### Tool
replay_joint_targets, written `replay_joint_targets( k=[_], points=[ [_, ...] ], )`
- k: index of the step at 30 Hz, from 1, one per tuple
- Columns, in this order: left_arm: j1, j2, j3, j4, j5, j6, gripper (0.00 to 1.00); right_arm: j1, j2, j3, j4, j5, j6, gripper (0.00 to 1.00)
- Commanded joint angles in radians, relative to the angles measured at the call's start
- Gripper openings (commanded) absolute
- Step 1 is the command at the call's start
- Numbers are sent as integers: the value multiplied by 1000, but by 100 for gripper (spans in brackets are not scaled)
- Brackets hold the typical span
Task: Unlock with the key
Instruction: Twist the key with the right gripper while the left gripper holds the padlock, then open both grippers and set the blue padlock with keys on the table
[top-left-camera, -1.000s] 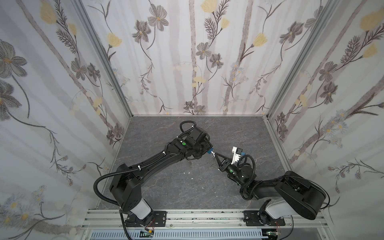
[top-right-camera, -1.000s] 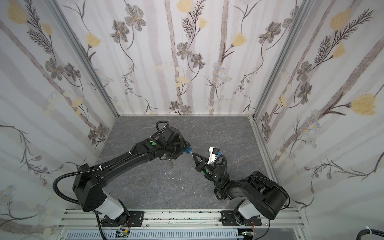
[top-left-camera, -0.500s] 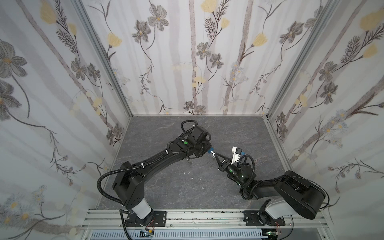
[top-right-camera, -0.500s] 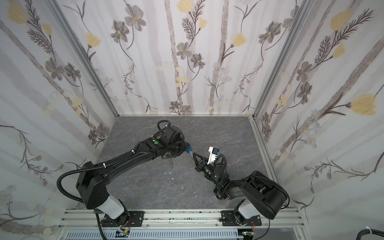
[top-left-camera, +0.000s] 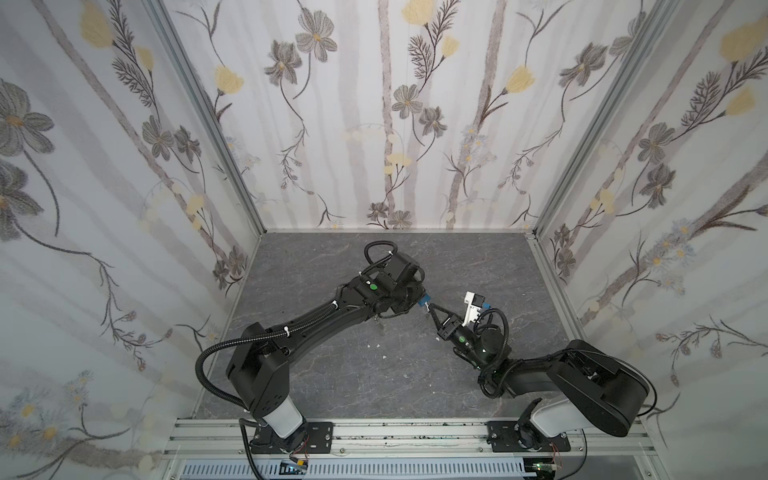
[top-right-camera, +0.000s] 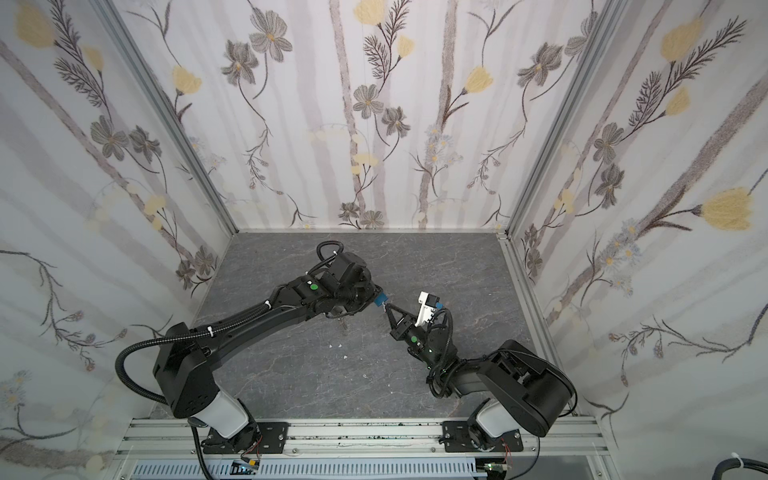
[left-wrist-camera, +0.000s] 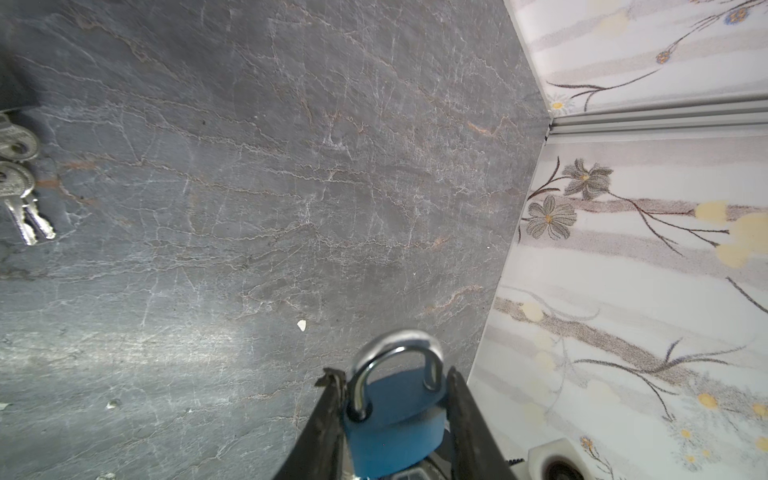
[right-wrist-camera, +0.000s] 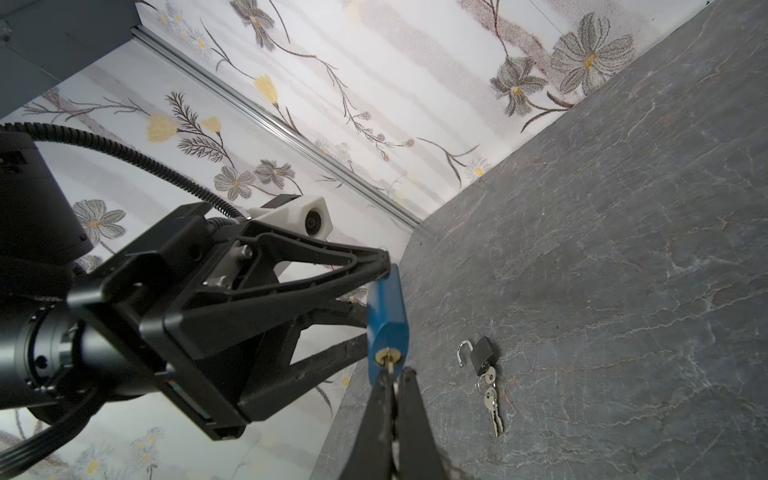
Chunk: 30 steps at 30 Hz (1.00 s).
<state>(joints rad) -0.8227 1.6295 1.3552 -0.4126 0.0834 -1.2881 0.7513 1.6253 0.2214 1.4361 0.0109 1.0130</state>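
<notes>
A blue padlock (left-wrist-camera: 395, 424) with a silver shackle (left-wrist-camera: 395, 345) hangs above the floor, and my left gripper (left-wrist-camera: 392, 376) is shut on its body, one finger on each side. Both shackle legs sit in the body. In both top views the padlock (top-left-camera: 424, 300) (top-right-camera: 381, 299) is at mid-floor between the two arms. My right gripper (right-wrist-camera: 395, 374) is shut on a small key (right-wrist-camera: 390, 368), whose blade enters the brass keyhole (right-wrist-camera: 387, 356) on the padlock's underside (right-wrist-camera: 386, 316). The right gripper (top-left-camera: 430, 309) meets the padlock from the right.
A small black padlock (right-wrist-camera: 484, 353) with its shackle swung open lies on the grey stone floor (right-wrist-camera: 623, 249), with a ring of silver keys (right-wrist-camera: 492, 399) attached. It lies under the left arm (top-left-camera: 379, 323). Those keys (left-wrist-camera: 16, 178) also show in the left wrist view. Floral walls enclose the floor.
My left arm has shifted a little to the right, with its gripper around the blue padlock. The right gripper has stayed at the keyhole with the key.
</notes>
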Motion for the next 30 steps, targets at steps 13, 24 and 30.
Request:
replay_joint_targets(
  k=[13, 24, 30],
  points=[
    [8, -41, -35, -6, -18, 16, 3, -25, -65, 7, -9, -112, 24, 26],
    [8, -42, -37, -12, -27, 31, 1, -41, -192, -15, -239, -154, -21, 28],
    [9, -59, -61, -26, -41, 44, 25, -52, -250, -24, -353, -154, -64, 27]
  ],
)
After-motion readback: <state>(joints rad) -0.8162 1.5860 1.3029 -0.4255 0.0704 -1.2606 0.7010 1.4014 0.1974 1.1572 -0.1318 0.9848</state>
